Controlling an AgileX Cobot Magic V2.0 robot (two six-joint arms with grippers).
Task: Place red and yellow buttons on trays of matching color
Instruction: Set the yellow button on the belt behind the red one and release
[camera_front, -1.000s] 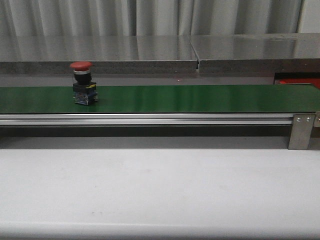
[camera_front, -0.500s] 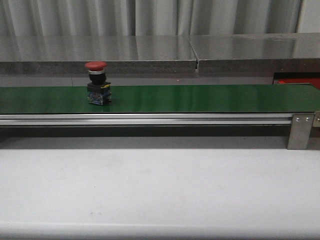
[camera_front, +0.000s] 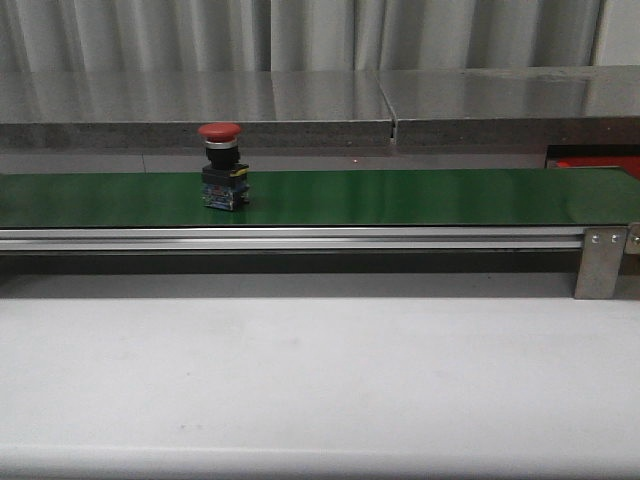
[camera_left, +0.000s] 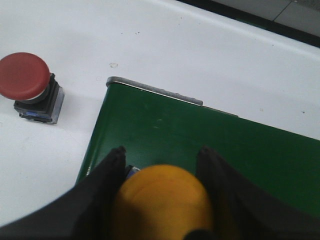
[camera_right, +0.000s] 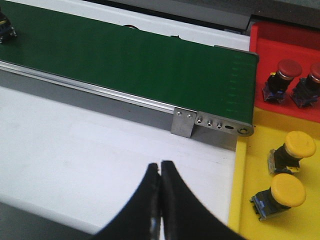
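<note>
Left jaws are grasping one yellow button (camera_left: 162, 200); right jaws are clenched; trays are holding two red (camera_right: 282, 75), two yellow (camera_right: 287, 192).

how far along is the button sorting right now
Partly done. The red tray already holds two red buttons and the yellow tray two yellow ones. The left gripper is shut on a yellow button above the belt end. Left: a red button on the green belt and another red button beside the belt. The right gripper is shut and empty.
</note>
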